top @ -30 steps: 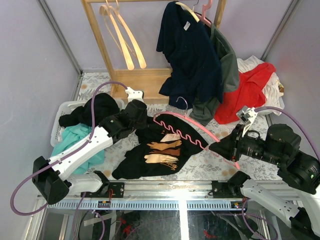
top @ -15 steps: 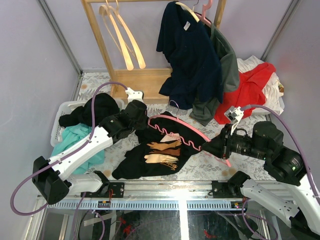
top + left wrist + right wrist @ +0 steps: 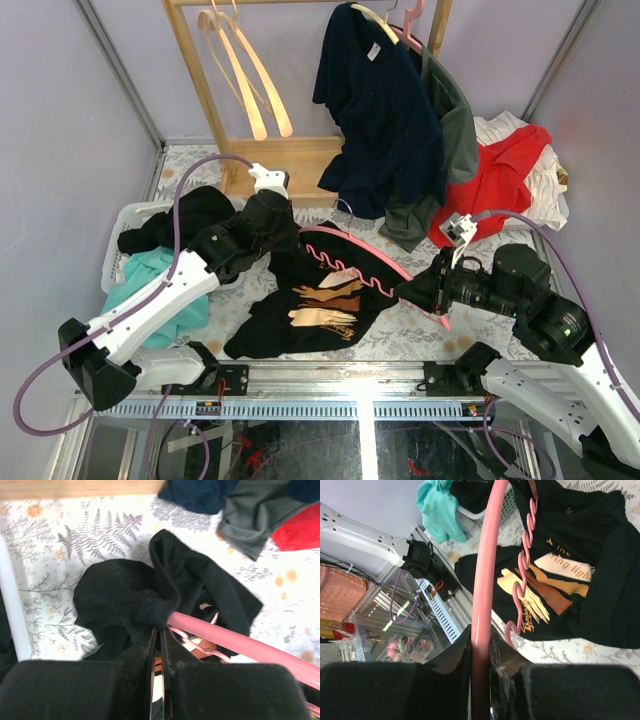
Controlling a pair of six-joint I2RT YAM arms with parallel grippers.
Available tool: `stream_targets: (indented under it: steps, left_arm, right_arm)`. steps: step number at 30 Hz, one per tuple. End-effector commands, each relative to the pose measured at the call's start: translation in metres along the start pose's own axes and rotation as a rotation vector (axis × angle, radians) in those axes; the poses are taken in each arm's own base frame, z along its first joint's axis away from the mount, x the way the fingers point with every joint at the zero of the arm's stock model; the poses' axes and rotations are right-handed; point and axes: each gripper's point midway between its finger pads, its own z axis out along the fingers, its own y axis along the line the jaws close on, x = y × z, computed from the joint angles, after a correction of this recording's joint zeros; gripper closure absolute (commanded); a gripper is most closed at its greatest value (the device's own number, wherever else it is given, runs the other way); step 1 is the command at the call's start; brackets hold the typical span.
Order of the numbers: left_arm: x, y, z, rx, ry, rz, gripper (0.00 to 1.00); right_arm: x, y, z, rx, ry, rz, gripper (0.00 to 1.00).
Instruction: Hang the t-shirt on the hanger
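T-shirt [image 3: 300,305] lies crumpled on the surface [image 3: 405,328], one arm of the pink hanger [image 3: 362,256] meeting its bunched cloth. Your left jaws pinch that cloth shut; your right jaws clamp the hanger's other arm. Neither shoulder looks dressed yet, so the threading is left to do.

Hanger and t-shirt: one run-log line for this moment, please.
left gripper: shut on black t-shirt | right gripper: shut on pink hanger | hanger arm end at the pinched cloth | t-shirt not yet hung
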Motion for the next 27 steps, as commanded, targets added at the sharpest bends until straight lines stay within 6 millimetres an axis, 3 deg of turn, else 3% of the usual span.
stream_targets:
  steps: [1, 11, 27]
  left_arm:
    - [-0.033, -0.031, -0.027, 0.111, -0.071, -0.009, 0.97]
    - [-0.053, -0.054, -0.045, 0.177, -0.099, 0.025, 0.97]
    - [-0.099, -0.097, -0.093, 0.349, -0.178, 0.096, 0.95]
  right_arm:
    - [-0.031, 0.022, -0.001, -0.106, -0.140, -0.060, 1.00]
    - [-0.025, 0.032, 0.002, -0.200, -0.169, -0.058, 1.00]
    - [-0.017, 0.038, 0.013, -0.300, -0.184, -0.041, 1.00]
